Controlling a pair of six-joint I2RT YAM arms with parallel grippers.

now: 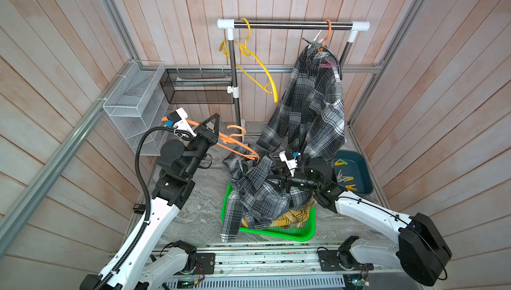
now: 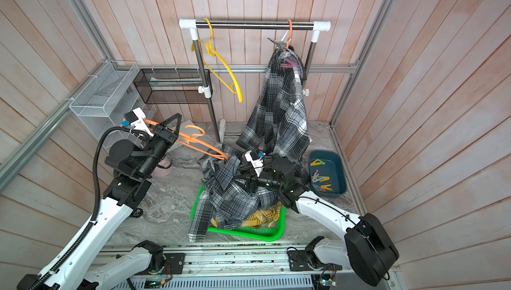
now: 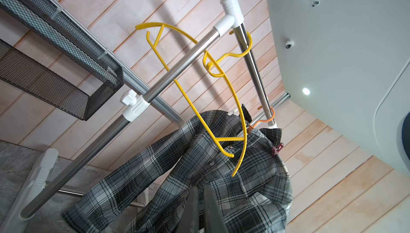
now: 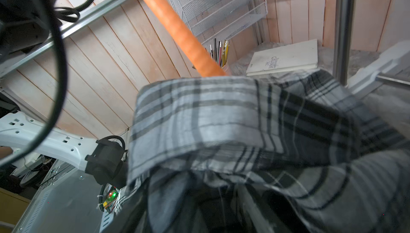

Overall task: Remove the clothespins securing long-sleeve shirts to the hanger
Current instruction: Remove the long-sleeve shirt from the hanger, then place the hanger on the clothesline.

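Plainly, the two pegs left to pull were a white one by the collar and the mauve clothespin (image 1: pixel 327 63), nipped on the right shoulder of the grey checked shirt (image 1: pixel 309 103) that hung from the rail (image 1: pixel 293 24) at the far right. Its long axis ran roughly left to right along the slope of that shoulder. From the right gripper (image 1: pixel 284 183) it lay farther back, higher and a little to the right. From the left gripper (image 1: pixel 215 120) it was well apart, clear across to the right. I judged the right arm the nearer.

That right gripper was sunk in the second grey shirt (image 1: pixel 262 189), heaped over the green basket (image 1: pixel 276 234). Cloth covered the tips of its jaws, but they were partly open. The left gripper was closed. In both top views it seemed clamped on the loose orange hanger (image 1: pixel 237 146), held off the table at the left, with one end reaching into the heap.

The top views showed pegs (image 1: pixel 345 179) already lying in the blue tray (image 1: pixel 358 165) at the right, which neither wrist camera caught. The left wrist camera saw the mauve clothespin (image 3: pixel 277 148) from below, beside the collar, with no orange between its own fingers (image 3: pixel 188 216). The right wrist camera gave only plaid cloth and the hanger's orange bar, no peg.
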